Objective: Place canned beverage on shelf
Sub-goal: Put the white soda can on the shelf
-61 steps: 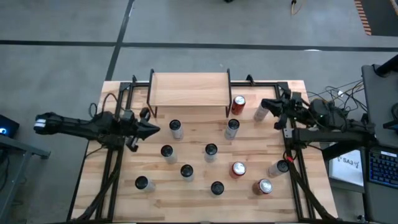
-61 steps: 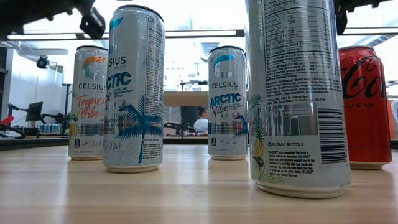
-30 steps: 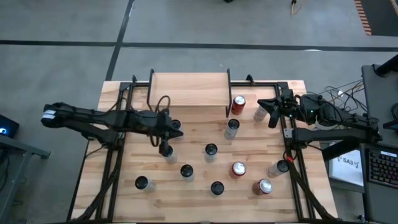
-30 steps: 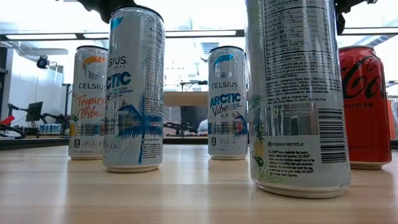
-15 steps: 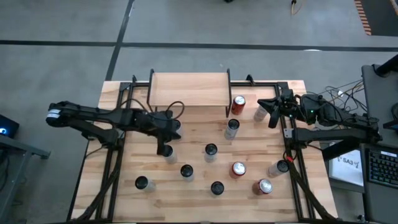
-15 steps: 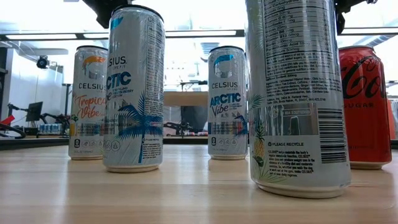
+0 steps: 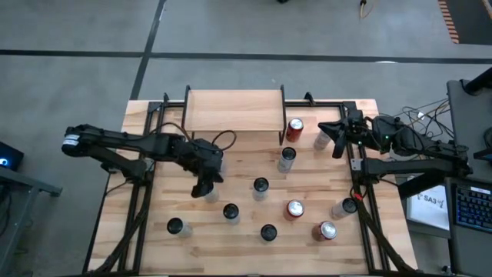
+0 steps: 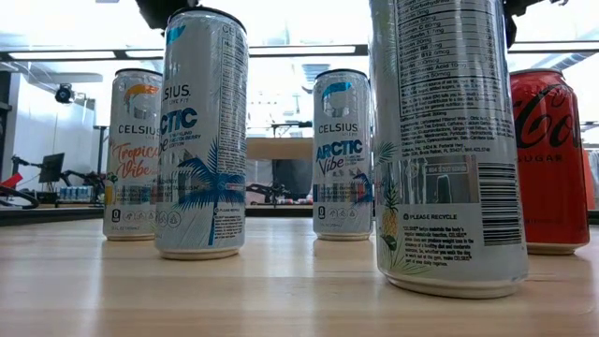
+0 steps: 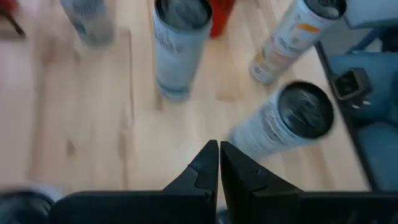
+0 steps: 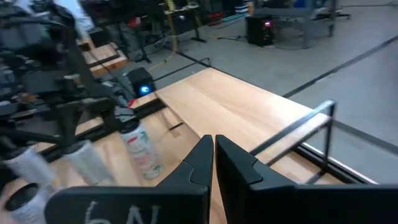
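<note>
— While the left gripper (image 7: 201, 187) hangs over the middle-left of the desk (image 7: 242, 250), what are its fingers (image 9: 202, 168) doing?

— They are pressed together, tips touching, holding nothing. The wrist view looks down past them onto upright cans and bare planks. From above, the gripper sits just over a slim can (image 7: 209, 192) that its body mostly covers.

— And the right gripper (image 7: 336, 141)?

— It rests at the far right edge of the desk, beside a pale can (image 7: 322, 139) and near a red can (image 7: 294, 128). Its fingers (image 10: 200, 163) are likewise closed on nothing, pointing toward the shelf.

— Where is the shelf?

— The shelf (image 7: 233, 111) stands at the far edge of the desk, centred, its light wooden top bare, thin black legs at the corners. No can stands on it.

— So the cans are all on the desk?

— Yes. Nearest the shelf stand the red can and a slim grey-topped can (image 7: 286, 158). Further toward the near edge: one at the middle (image 7: 260, 187), a dark-topped one (image 7: 231, 212), another at the left (image 7: 175, 227), one near the front (image 7: 267, 231), and two silver-topped red cans (image 7: 294, 208) to the right.

— What does the low view give?

— Tall Celsius cans (image 8: 202, 131) close up and a red cola can (image 8: 550, 154) at the right, all upright.
</note>
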You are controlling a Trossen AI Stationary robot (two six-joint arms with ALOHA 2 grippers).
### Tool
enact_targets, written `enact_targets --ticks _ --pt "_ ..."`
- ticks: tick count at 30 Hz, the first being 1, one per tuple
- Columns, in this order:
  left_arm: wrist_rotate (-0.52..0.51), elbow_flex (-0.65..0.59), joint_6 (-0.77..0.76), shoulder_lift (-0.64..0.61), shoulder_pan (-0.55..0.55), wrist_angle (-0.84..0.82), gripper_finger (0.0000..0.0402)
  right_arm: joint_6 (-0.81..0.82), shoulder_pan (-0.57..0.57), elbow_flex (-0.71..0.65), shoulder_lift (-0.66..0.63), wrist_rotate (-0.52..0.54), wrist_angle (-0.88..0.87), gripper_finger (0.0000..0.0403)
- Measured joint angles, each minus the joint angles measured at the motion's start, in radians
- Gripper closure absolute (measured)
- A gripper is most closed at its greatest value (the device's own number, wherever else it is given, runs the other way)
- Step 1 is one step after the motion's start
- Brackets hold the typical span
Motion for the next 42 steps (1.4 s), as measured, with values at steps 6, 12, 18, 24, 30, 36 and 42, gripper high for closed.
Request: enact_targets --ticks 6,12,18,24,30,36,42 --pt "0.002 0.066 -0.082 -0.021 -0.052 -0.114 0.0402 -0.020 0.001 0.023 0.037 -0.045 0.036 0.0394" --pt "-0.043 0.085 -0.139 -0.044 -0.137 -0.128 0.0402 -0.061 0.000 0.085 0.122 -0.045 0.033 0.0394" --pt "-0.043 0.081 -0.249 -0.064 -0.220 -0.197 0.0402 -0.086 0.000 0.217 0.210 -0.047 -0.083 0.0394" --pt "-0.070 0.075 -0.271 -0.075 -0.252 -0.220 0.0402 -0.079 0.002 0.373 0.293 -0.045 -0.265 0.0394" --pt "-0.102 0.072 -0.237 -0.075 -0.253 -0.252 0.0382 -0.054 0.010 0.487 0.370 -0.049 -0.401 0.0394" --pt "-0.121 0.072 -0.280 -0.075 -0.253 -0.288 0.0326 -0.017 0.030 0.549 0.406 -0.045 -0.484 0.0394" --pt "-0.182 0.072 -0.293 -0.075 -0.253 -0.290 0.0247 -0.015 0.085 0.548 0.417 -0.047 -0.485 0.0394"
